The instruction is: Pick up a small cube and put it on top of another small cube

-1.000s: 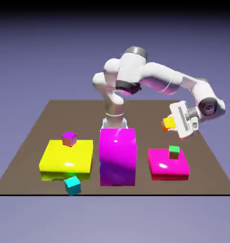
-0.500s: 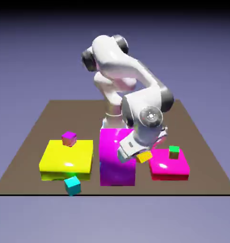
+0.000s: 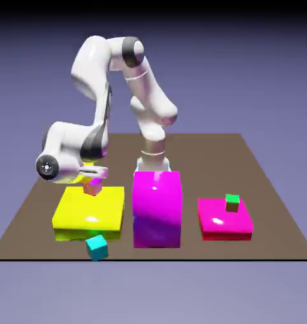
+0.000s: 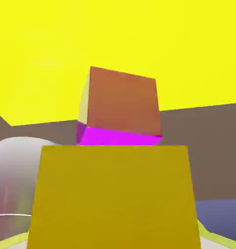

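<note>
In the exterior view, the gripper [image 3: 92, 172] hangs over the glossy yellow block [image 3: 89, 214], directly above the magenta-topped cube [image 3: 92, 186] near that block's far edge. A tall magenta block [image 3: 157, 209] stands just beside it, and a teal cube [image 3: 97, 247] sits by the table's [image 3: 269, 190] front edge. In the hand view, the gripper is clenched on the small cube [image 4: 112, 197], whose flat ochre face fills the foreground, close to the sharp-edged magenta-topped cube [image 4: 120, 107].
</note>
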